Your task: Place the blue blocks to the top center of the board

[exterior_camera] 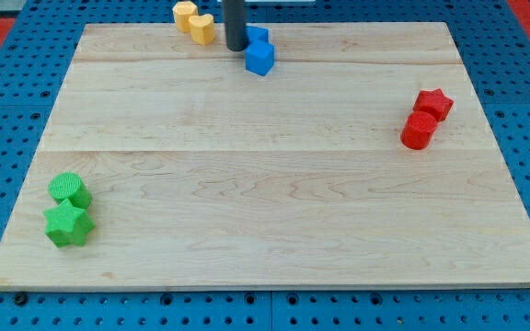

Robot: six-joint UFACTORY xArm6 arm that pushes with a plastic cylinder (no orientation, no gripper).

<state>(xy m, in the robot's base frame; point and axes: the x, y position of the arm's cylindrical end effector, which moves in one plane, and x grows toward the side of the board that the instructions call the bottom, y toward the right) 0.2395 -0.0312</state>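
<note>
Two blue blocks sit at the top centre of the wooden board (265, 184). One is a blue cube (259, 58). The other blue block (259, 36) lies just above it, partly hidden behind the rod, so its shape is unclear. My tip (236, 47) rests on the board just left of both blue blocks, touching or nearly touching them.
Two yellow blocks, one rounded (185, 15) and one heart-like (201, 28), lie left of the tip at the top edge. A red star (434, 104) and red cylinder (419, 131) sit at the right. A green cylinder (69, 189) and green star (68, 224) sit at bottom left.
</note>
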